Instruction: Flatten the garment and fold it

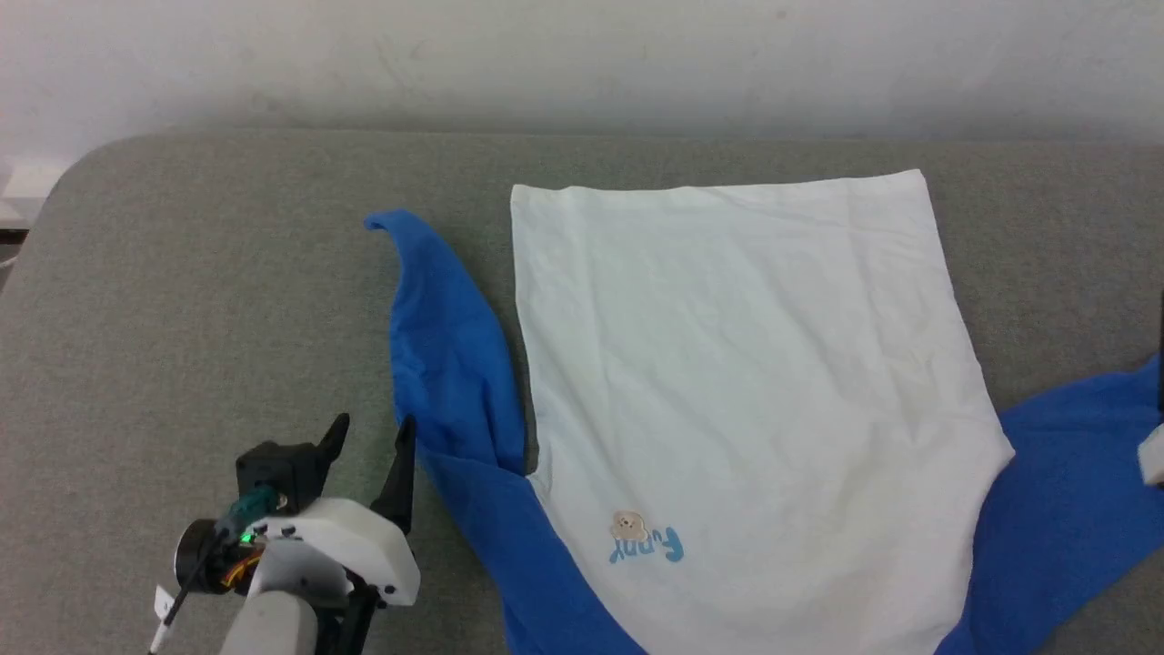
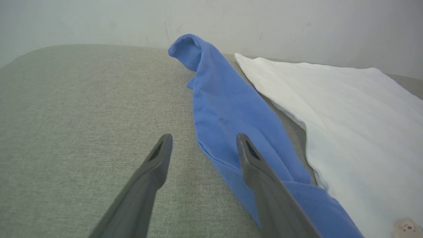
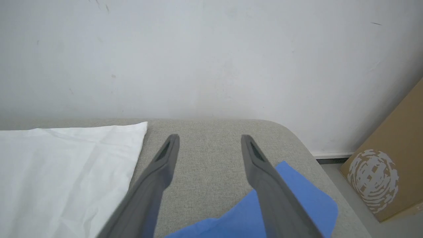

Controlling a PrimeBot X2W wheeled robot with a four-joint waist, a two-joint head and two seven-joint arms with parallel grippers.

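Observation:
The garment [image 1: 746, 382] lies spread flat on the grey surface, hem at the far side, with a bear print [image 1: 629, 526] near me. Its one blue sleeve [image 1: 446, 346] runs up along the body's left edge. The other blue sleeve [image 1: 1064, 509] spreads out to the right. My left gripper [image 1: 374, 423] stands open just left of the left sleeve, holding nothing. In the left wrist view that gripper [image 2: 204, 137] has one finger over the sleeve [image 2: 224, 109]. My right gripper [image 3: 210, 138] is open and empty above the right sleeve's end [image 3: 307, 198], beside the white hem corner [image 3: 59, 172].
The grey padded surface [image 1: 200, 300] has rounded corners and ends at a white wall [image 1: 582, 64]. A cardboard box [image 3: 390, 158] stands on the floor past the right end. A pale part of my right arm [image 1: 1153, 455] shows at the right edge.

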